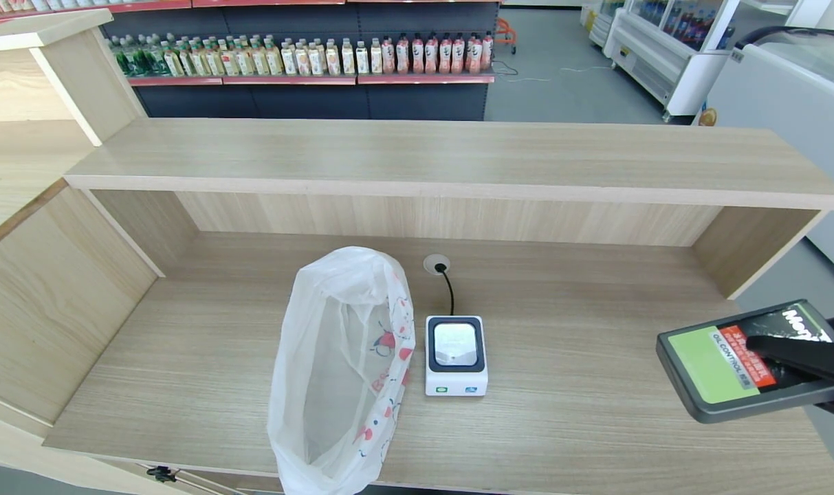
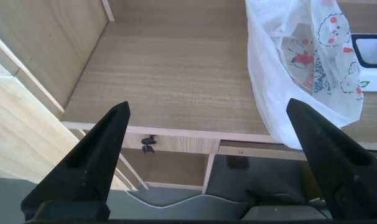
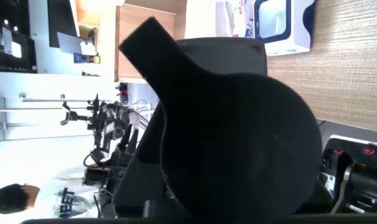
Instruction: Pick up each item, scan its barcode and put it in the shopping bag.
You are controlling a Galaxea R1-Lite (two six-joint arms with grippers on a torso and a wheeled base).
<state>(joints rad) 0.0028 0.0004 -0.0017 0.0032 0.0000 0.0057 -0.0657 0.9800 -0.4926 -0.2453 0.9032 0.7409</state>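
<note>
A flat dark box [image 1: 719,364] with a green and red label hangs over the counter's right end, tilted, with my right gripper [image 1: 757,352] shut on it. Its dark shape [image 3: 238,143] blocks most of the right wrist view. The white scanner [image 1: 456,354] sits mid-counter with its glass window facing up; it also shows as the scanner [image 3: 282,25] and the scanner [image 2: 372,53]. A white plastic shopping bag [image 1: 341,371] stands open just left of it. My left gripper [image 2: 207,165] hangs open and empty higher than the counter's front edge, left of the bag [image 2: 300,68].
The wooden counter [image 1: 582,412] has a raised ledge [image 1: 444,158] at the back and side walls. A black cable [image 1: 450,292] runs from the scanner to a hole in the top. Bottle shelves [image 1: 306,58] and freezers [image 1: 664,48] stand beyond.
</note>
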